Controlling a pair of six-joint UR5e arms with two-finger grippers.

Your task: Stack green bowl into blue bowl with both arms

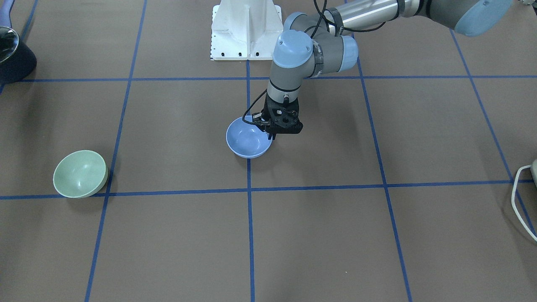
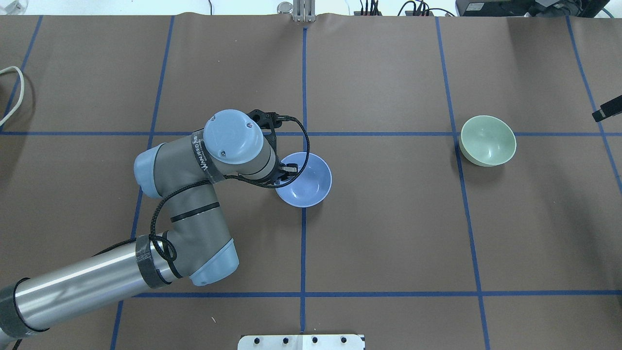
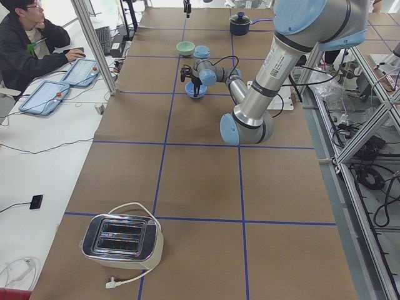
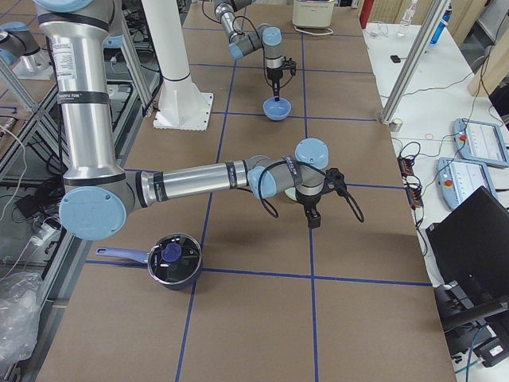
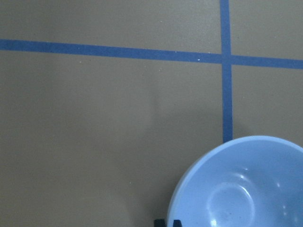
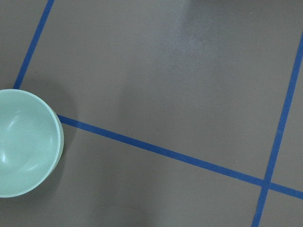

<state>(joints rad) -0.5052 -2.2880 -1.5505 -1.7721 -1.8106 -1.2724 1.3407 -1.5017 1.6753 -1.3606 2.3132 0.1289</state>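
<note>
The blue bowl (image 1: pixel 247 141) sits upright near the table's middle, on a blue tape line; it also shows in the overhead view (image 2: pixel 306 181). My left gripper (image 1: pixel 272 135) points straight down at the bowl's rim on the robot's left side, with its fingertips (image 5: pixel 161 222) pinched close on that rim. The green bowl (image 1: pixel 79 173) stands alone, upright and empty, far toward the robot's right (image 2: pixel 487 140). My right gripper (image 4: pixel 312 216) hangs beside the green bowl without touching it. Only a black tip of it (image 2: pixel 606 112) shows overhead, so I cannot tell if it is open.
A dark pot with a lid (image 4: pixel 171 261) stands at the table's right end near the robot. A toaster (image 3: pixel 122 240) with a white cable sits at the left end. The white pedestal base (image 1: pixel 246 31) is behind the blue bowl.
</note>
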